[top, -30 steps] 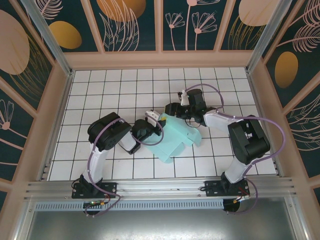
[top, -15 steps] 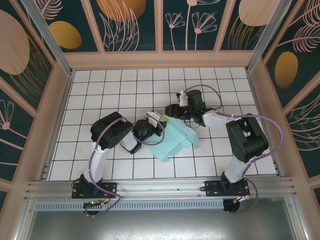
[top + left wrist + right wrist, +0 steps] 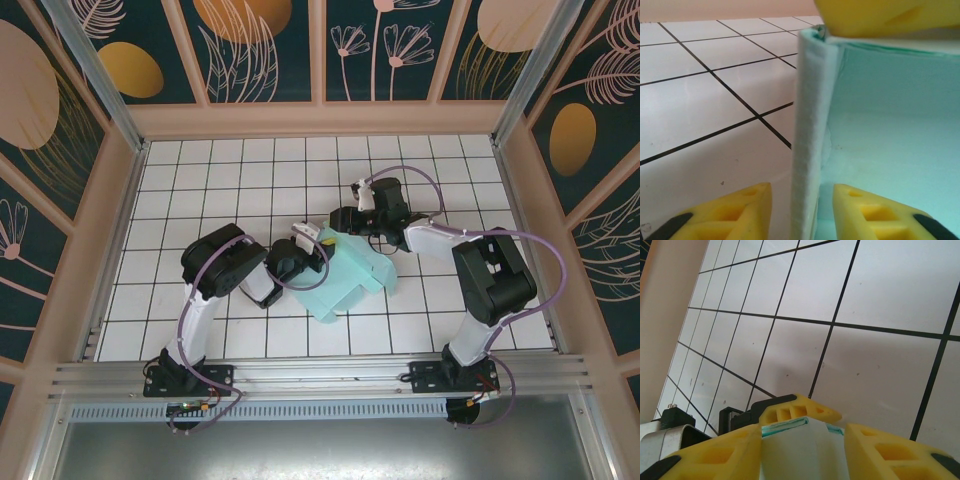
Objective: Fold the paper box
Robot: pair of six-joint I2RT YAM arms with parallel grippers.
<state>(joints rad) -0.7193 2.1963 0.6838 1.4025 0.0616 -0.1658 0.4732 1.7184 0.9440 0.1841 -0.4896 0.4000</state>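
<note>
The paper box (image 3: 350, 280) is a pale mint card shape, partly folded, lying on the white tiled floor between the two arms. My left gripper (image 3: 308, 248) is at its left end. In the left wrist view the left gripper (image 3: 802, 192) is open, astride an upright folded wall (image 3: 810, 125) with a gap on each side. My right gripper (image 3: 345, 225) is at the box's far corner. In the right wrist view the right gripper (image 3: 802, 430) is shut on a raised part of the box (image 3: 800, 450), which fills the space between its fingers.
White tiled floor (image 3: 240, 180) with black grid lines extends all around. Peach walls (image 3: 320, 120) enclose the back and both sides. A metal rail (image 3: 320, 375) runs along the near edge by the arm bases.
The left gripper's jaws have parted from the box's wall. The right gripper's jaws have closed in a little. The box has shifted slightly to the left.
</note>
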